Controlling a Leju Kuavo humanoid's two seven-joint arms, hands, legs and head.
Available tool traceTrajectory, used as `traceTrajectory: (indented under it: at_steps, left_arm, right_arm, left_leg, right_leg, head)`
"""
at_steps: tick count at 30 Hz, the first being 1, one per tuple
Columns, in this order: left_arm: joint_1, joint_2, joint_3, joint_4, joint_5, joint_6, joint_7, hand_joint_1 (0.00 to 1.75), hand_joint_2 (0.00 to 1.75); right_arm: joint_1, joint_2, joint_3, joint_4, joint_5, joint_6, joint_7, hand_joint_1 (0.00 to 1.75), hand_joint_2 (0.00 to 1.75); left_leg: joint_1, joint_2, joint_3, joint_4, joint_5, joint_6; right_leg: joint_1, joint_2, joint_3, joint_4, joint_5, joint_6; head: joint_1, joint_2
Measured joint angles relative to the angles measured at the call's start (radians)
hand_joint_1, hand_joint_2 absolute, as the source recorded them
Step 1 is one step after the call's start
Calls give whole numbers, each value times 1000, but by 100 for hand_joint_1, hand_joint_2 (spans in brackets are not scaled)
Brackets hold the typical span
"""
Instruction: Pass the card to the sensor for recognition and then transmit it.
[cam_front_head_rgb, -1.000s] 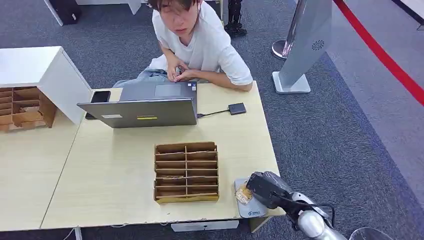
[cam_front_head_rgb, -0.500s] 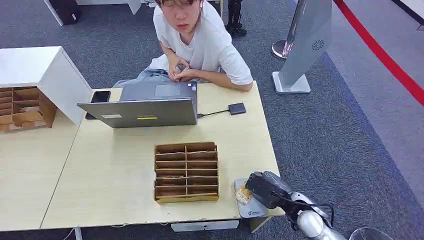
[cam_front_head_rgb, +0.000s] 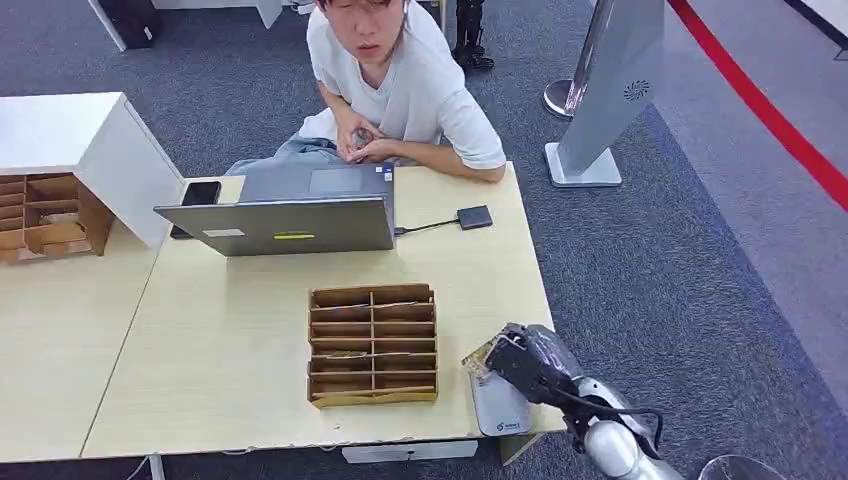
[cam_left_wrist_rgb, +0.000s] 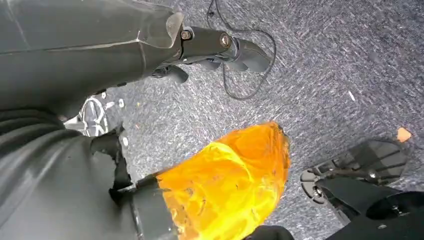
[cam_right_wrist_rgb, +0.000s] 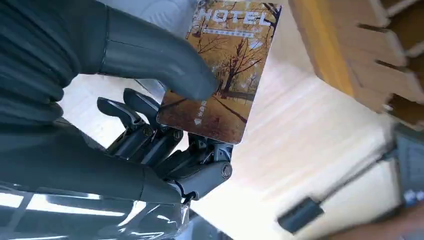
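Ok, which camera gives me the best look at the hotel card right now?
The right wrist view: the card sits close up, its HOTEL print and autumn tree picture readable, pinched by the right robot hand. In the head view the card is a small tan sliver at the hand above the grey sensor. The left wrist view faces the carpet.

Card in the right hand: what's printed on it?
Card: brown-orange autumn tree scene, white "HOTEL" lettering. Clearest in the right wrist view, pinched by the right hand.
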Motion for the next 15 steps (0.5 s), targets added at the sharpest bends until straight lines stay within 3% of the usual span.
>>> traceTrajectory:
  at_steps: [15]
  left_arm:
    - [12,-4,38,4,6,5,-18,0,0]
  right_arm:
    - [37,56,-55,-226,71,-98,-91,175,175]
  left_leg:
    - [0,0,0,0,0,0]
  right_leg:
    - [0,0,0,0,0,0]
  head:
    - [0,0]
